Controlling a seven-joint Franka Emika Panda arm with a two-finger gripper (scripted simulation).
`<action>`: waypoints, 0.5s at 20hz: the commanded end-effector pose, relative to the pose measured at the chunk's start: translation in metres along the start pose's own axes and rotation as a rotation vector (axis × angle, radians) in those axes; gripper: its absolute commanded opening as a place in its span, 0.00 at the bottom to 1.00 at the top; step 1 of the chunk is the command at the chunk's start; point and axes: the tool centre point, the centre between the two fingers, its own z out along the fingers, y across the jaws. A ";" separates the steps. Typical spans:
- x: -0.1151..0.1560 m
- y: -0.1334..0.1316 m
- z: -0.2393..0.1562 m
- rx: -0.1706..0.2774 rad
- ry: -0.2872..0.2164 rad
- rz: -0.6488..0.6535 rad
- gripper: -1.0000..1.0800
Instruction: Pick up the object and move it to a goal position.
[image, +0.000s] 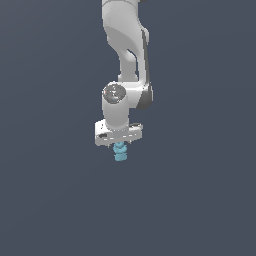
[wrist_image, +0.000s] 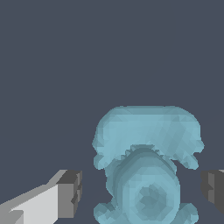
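Featureless slate-grey ground fills both views. Above it the white arm (image: 125, 60) points straight down, so its gripper (image: 120, 142) straddles the cyan object (image: 120, 152); the fingers (wrist_image: 69, 193) stand apart, clear gaps either side, nothing clamped.

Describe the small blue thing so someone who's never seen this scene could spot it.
Find the white robot arm and follow it down to its tool. Directly beneath sits the object: a small, knobbly, light-blue piece, the only coloured thing against the dark grey background.
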 end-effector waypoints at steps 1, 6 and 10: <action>0.000 0.000 0.009 0.000 0.001 -0.001 0.96; 0.001 0.000 0.014 0.000 0.001 -0.001 0.00; 0.001 0.000 0.014 0.000 0.001 -0.001 0.00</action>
